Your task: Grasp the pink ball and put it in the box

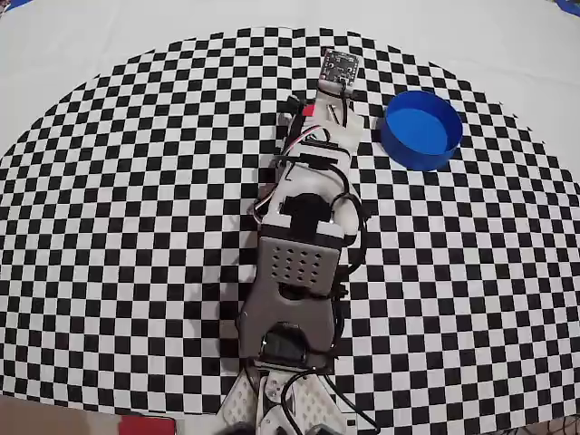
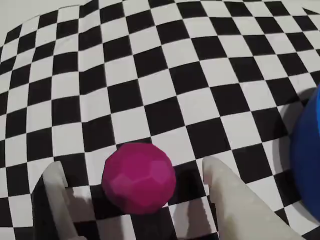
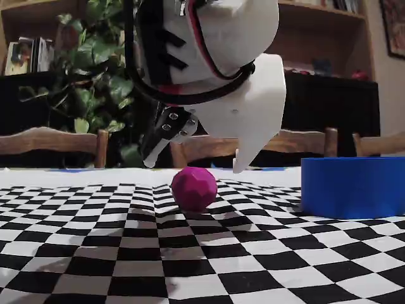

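Cloth [image 1: 136,181] with black and white checker pattern is spread over the table, and all the rest is placed on it. The arm [image 1: 304,245] is seen stretched over the middle of the cloth in the overhead view, so that the ball is hidden under it there. The box [image 1: 421,129], a round blue container, is standing just beside the far end of the arm, at the right in this view; it is seen empty from above, and only its blue edge [image 2: 307,160] enters the wrist view at the right.

The gripper [image 2: 135,172] is held wide open and nothing is grasped yet. In the wrist view its two pale fingers are seen at each side of the pink ball [image 2: 139,177], with a gap left on both sides. In the fixed view the fingertips [image 3: 243,166] are still a little above the ball [image 3: 193,188], which is resting on the cloth, near the box [image 3: 354,187] but apart from it.

The step in hand is judged to be the approach for grasping. For the next move, the gripper should probably be lowered a little more and then closed around the middle of the ball, gently, because a round thing can easily be pushed away
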Tool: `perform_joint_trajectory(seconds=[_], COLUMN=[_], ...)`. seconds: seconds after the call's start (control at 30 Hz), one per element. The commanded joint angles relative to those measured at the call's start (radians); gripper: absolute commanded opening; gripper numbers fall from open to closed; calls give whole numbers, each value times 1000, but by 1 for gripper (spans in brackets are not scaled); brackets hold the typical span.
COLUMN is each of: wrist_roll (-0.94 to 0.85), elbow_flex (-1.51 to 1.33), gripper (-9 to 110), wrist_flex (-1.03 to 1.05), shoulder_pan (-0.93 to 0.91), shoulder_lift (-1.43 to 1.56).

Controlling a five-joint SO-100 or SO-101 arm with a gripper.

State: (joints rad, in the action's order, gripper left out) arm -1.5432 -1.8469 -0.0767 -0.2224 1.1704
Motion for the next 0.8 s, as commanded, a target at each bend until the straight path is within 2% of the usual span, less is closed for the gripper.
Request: perform_joint_trajectory(seconds=[0.0, 0.77], wrist_roll=[-9, -9], elbow_flex=[46, 98], gripper=[32, 32], wrist_flex=[-3, -3], shoulder_pan=[6, 6], shoulder_lift=[-2, -69])
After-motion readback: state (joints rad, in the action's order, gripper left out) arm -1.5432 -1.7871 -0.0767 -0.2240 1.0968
